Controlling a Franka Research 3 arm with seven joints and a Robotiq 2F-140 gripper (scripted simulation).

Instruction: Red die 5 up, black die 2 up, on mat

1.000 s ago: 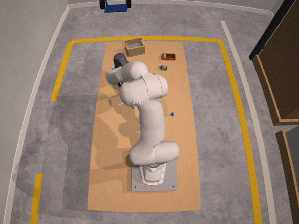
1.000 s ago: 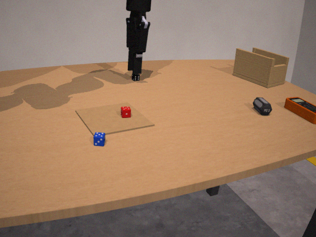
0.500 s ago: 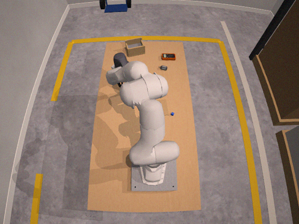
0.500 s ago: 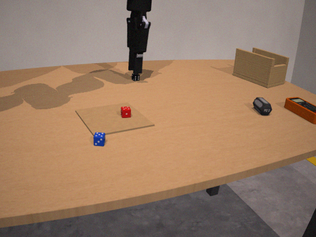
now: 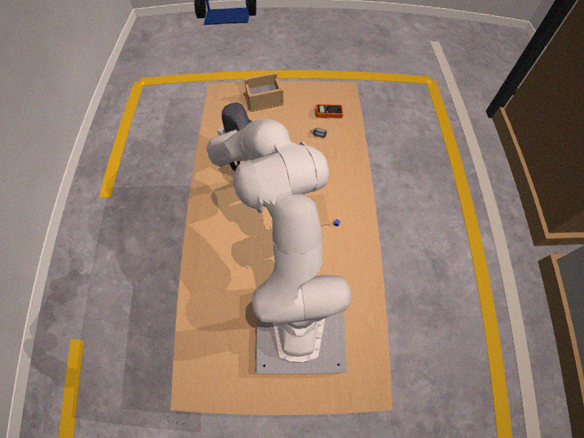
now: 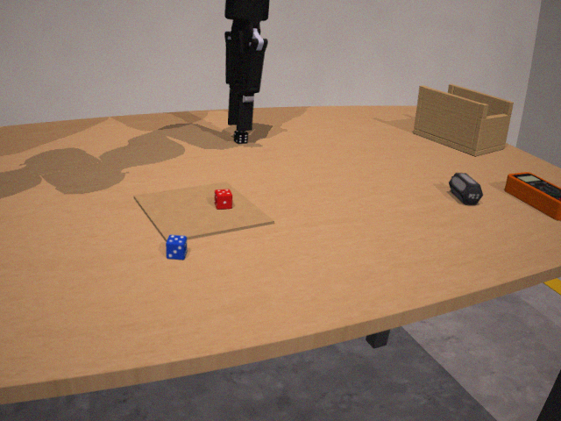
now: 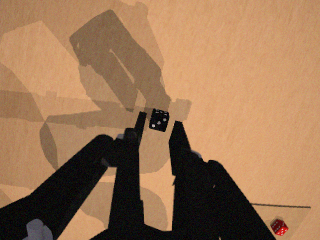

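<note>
The black die [image 6: 241, 137] [image 7: 159, 120] rests on the table beyond the mat; it seems to have 3 on top, with a 6 on the side facing the exterior camera. My gripper [image 5: 235, 165] [image 6: 238, 126] [image 7: 157, 128] is partly open and points down just above it; in the wrist view the die shows between the fingertips with a gap on each side. The red die [image 6: 223, 199] [image 7: 279, 227] sits flat on the mat [image 6: 181, 212] [image 7: 296, 214], with what looks like 4 on top. The blue die [image 5: 336, 222] [image 6: 176, 247] sits flat on the table off the mat's near corner, 5 on top.
An open wooden box [image 5: 264, 94] [image 6: 448, 115] stands at the table's far end. An orange multimeter [image 5: 329, 110] [image 6: 535, 192] and a small dark bit holder [image 5: 319, 132] [image 6: 465, 188] lie to the right of the mat in the exterior view. The arm hides most of the mat in the top view.
</note>
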